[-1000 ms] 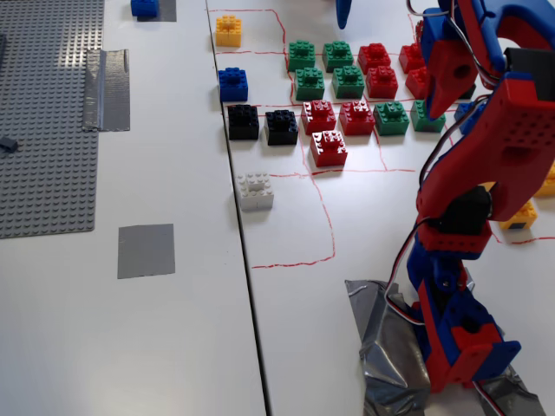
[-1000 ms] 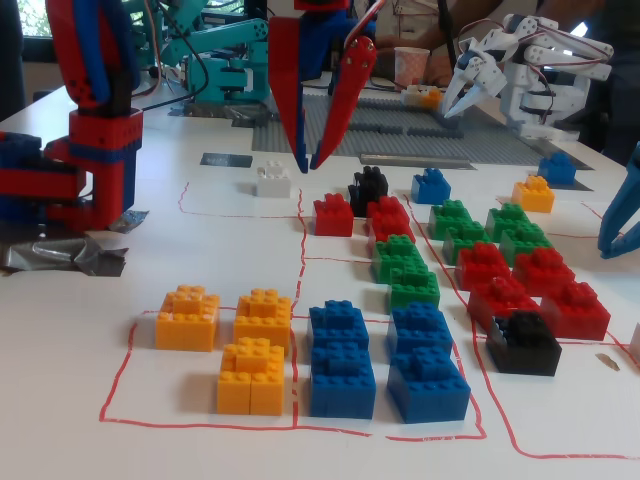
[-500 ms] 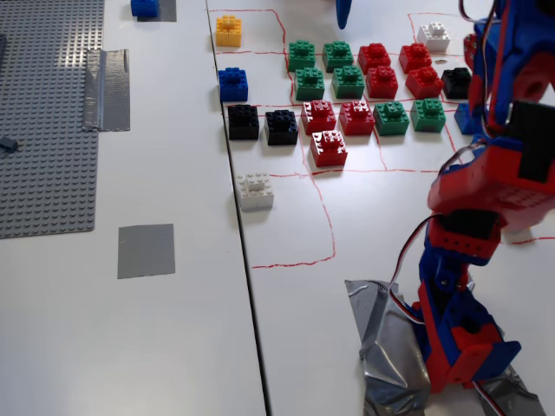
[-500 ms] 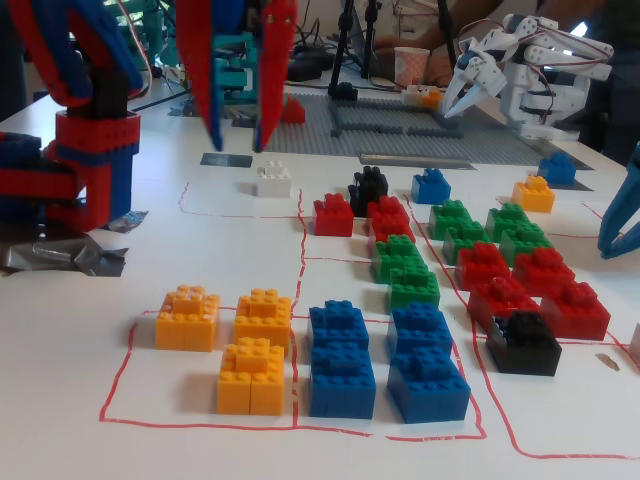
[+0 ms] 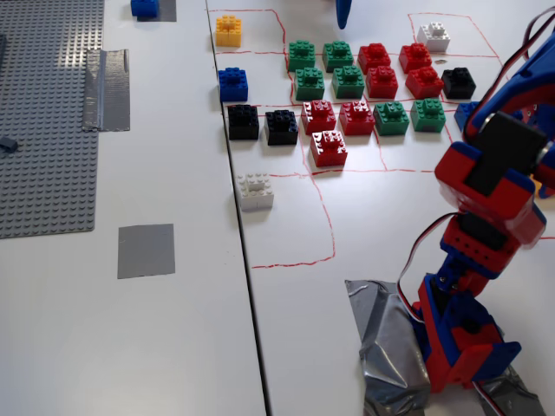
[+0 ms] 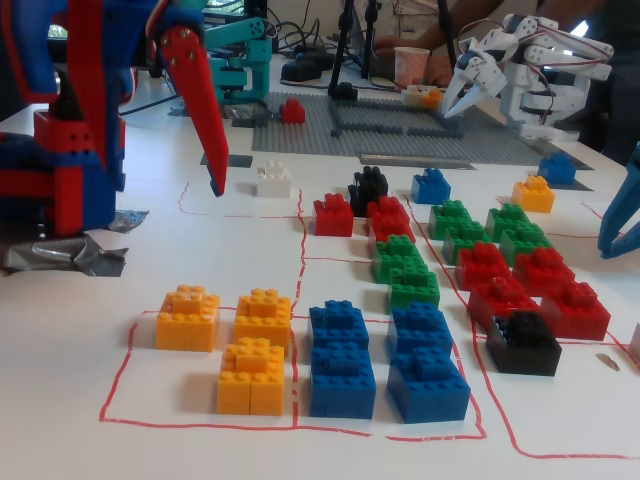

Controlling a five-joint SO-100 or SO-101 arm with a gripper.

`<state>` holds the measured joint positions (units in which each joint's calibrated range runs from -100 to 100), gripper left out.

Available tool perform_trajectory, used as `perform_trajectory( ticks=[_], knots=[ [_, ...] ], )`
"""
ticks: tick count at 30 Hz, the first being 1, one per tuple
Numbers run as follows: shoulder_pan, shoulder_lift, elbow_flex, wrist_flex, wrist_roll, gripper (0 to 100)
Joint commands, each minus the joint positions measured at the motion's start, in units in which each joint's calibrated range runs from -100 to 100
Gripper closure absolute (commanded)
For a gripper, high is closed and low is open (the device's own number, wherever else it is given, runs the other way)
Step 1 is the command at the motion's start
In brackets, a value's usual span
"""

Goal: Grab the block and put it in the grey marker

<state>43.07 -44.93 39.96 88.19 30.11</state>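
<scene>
In a fixed view from low down, my gripper (image 6: 212,186) hangs at the left, tips pointing down well above the table, far from the white brick (image 6: 272,179). One long red finger (image 6: 198,100) shows; the gripper is open and holds nothing. Three yellow-orange blocks (image 6: 187,317) sit in the red-outlined box at the front left, below and in front of the gripper. Another yellow block (image 5: 228,29) lies at the far edge in a fixed view from above. The grey marker (image 5: 146,250) is a flat square on the left table half. In that view my arm (image 5: 486,173) leans off the right edge, so the gripper is out of view.
Rows of red, green, black and blue bricks (image 5: 347,82) fill the red-lined grid. A studded grey baseplate (image 5: 48,113) and a tape strip (image 5: 107,76) lie at the left. Another arm's blue gripper (image 6: 620,215) and a white robot hand (image 6: 520,70) stand at the right.
My arm has swung away from above the red and green bricks, rightwards in the view from above. The gripper has moved left and come lower in the low view.
</scene>
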Motion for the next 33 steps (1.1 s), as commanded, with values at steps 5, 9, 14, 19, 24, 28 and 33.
perform_trajectory(
  ticks=[5,9,14,19,24,28,33],
  knots=[
    [1.8,2.0,5.4,-10.3,1.9,69],
    [1.8,5.7,5.9,-13.4,1.9,68],
    [1.8,8.0,8.0,-17.7,2.5,69],
    [1.8,8.1,10.8,-20.6,2.7,68],
    [1.7,8.3,11.8,-21.9,2.3,69],
    [1.9,8.6,12.4,-22.9,2.3,69],
    [2.4,9.2,13.1,-23.8,2.5,72]
  ],
)
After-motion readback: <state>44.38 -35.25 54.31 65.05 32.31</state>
